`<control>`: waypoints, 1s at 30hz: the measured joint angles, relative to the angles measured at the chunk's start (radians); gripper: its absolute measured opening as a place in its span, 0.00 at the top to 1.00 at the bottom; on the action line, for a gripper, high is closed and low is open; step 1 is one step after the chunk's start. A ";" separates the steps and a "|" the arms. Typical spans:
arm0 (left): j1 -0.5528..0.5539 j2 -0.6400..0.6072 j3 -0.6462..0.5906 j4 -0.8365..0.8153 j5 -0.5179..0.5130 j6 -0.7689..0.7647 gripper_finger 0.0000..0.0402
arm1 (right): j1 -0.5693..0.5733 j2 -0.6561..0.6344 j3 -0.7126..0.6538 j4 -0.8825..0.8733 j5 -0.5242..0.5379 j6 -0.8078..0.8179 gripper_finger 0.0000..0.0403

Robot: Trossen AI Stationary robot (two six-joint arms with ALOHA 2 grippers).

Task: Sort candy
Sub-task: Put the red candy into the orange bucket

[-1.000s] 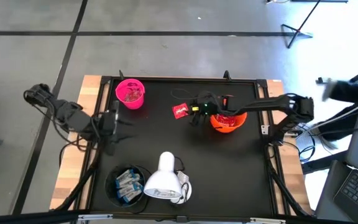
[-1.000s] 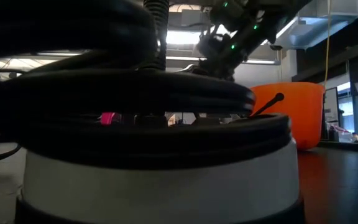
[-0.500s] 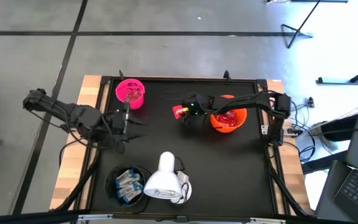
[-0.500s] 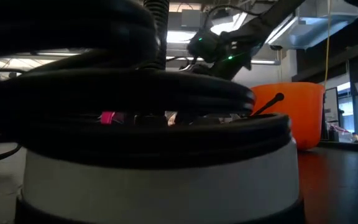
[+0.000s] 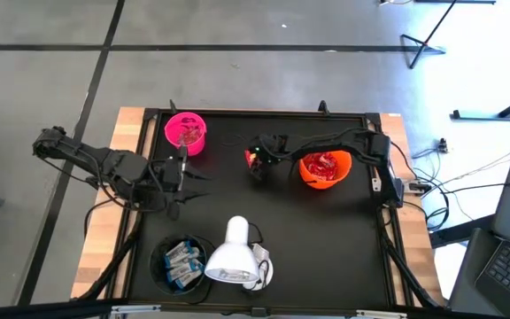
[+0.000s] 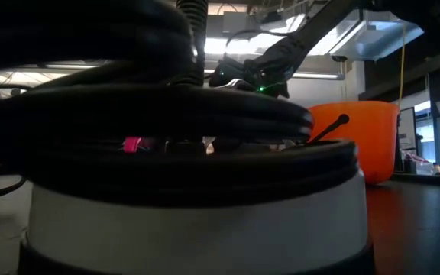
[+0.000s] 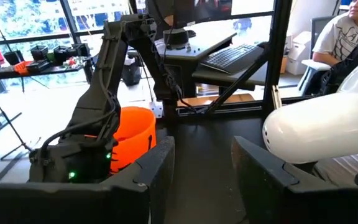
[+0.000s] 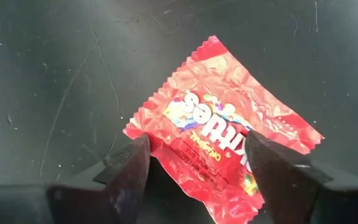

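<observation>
From above, the right gripper (image 5: 257, 162) hangs over a red crinkly candy packet (image 5: 251, 158) on the black table (image 5: 326, 239), just beside the orange cup (image 5: 325, 169); the left gripper (image 5: 177, 177) waits spread near the pink cup (image 5: 185, 133). At the right wrist, spread fingers (image 8: 127, 167) straddle the packet (image 8: 219, 137); a clean pinch likely needs centring, then descending flat.

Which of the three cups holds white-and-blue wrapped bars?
The black cup, beside the lamp head. The pink cup and orange cup hold reddish candy.
</observation>
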State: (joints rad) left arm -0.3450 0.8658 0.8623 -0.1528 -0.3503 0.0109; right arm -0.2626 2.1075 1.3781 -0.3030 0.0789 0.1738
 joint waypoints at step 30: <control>0.000 0.000 0.001 0.011 -0.004 0.073 0.62 | 0.063 -0.044 0.267 -0.325 -0.129 0.045 0.98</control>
State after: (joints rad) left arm -0.3450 0.8658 0.8631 -0.1413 -0.3543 0.0836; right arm -0.1998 2.0636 1.6447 -0.6276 -0.0500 0.2189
